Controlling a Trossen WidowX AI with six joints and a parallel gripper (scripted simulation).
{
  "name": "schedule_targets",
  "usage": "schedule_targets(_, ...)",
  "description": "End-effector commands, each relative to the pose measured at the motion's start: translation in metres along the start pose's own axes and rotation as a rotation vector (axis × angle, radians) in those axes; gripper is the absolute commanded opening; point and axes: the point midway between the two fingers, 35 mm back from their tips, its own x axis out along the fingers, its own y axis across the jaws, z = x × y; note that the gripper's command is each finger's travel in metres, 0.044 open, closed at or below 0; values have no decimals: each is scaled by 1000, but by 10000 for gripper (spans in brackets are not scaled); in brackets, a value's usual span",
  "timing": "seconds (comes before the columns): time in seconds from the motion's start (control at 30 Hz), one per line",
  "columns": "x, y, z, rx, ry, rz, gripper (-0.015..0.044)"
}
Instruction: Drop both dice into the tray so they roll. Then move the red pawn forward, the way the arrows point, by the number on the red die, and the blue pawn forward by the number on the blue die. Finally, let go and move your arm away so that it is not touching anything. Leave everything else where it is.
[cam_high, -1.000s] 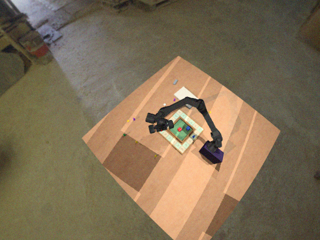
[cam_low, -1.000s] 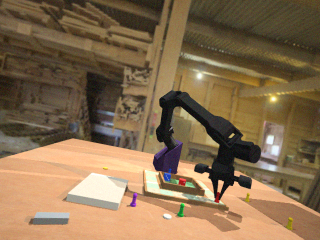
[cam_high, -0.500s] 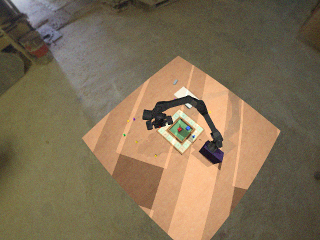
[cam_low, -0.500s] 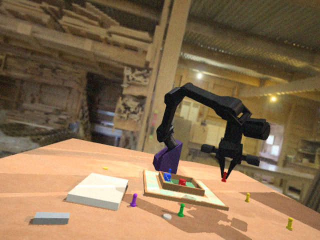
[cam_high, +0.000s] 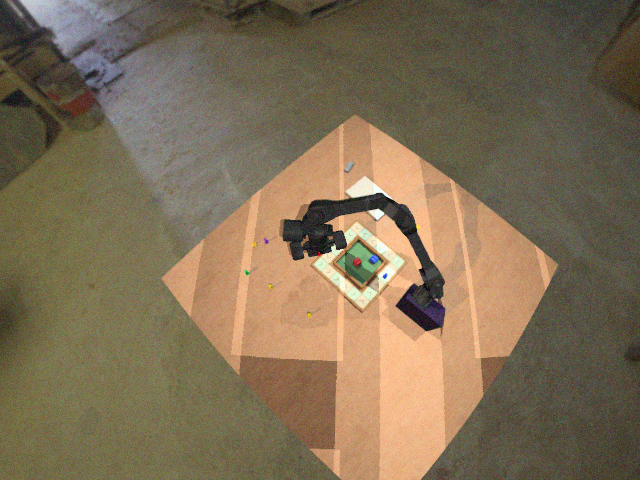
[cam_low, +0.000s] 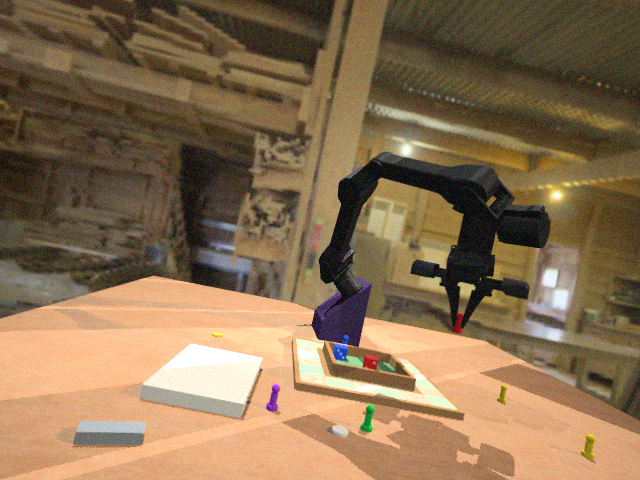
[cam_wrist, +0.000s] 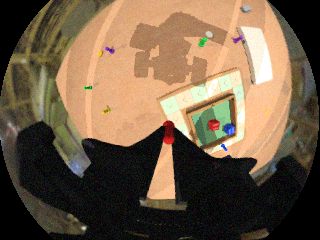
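Note:
My gripper (cam_low: 459, 324) (cam_wrist: 168, 129) is shut on the red pawn (cam_low: 457, 323) (cam_wrist: 169, 134) (cam_high: 318, 253) and holds it in the air, well above the table and near one corner of the board. The red die (cam_high: 357, 261) (cam_low: 370, 361) (cam_wrist: 214, 125) and the blue die (cam_high: 373, 258) (cam_low: 340, 352) (cam_wrist: 229, 129) lie apart in the green-floored tray (cam_low: 372, 377). The blue pawn (cam_high: 385, 275) (cam_low: 345, 339) (cam_wrist: 224, 147) stands on the board (cam_high: 362, 301) (cam_low: 310, 381) (cam_wrist: 170, 105), on the track beside the tray. The arrows are too small to read surely.
A white slab (cam_high: 364, 184) (cam_low: 204, 379) (cam_wrist: 257, 55) lies beside the board, and a grey block (cam_high: 349, 166) (cam_low: 109, 432) beyond it. Around the board are purple (cam_low: 273, 398), green (cam_low: 367, 419) and yellow (cam_low: 588, 447) pawns and a pale disc (cam_low: 339, 430).

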Motion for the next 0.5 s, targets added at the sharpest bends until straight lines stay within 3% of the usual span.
schedule_targets(0.0,0,-4,-10,2,5,3,0)
schedule_targets(0.47,9,-23,-43,0,7,4,0)
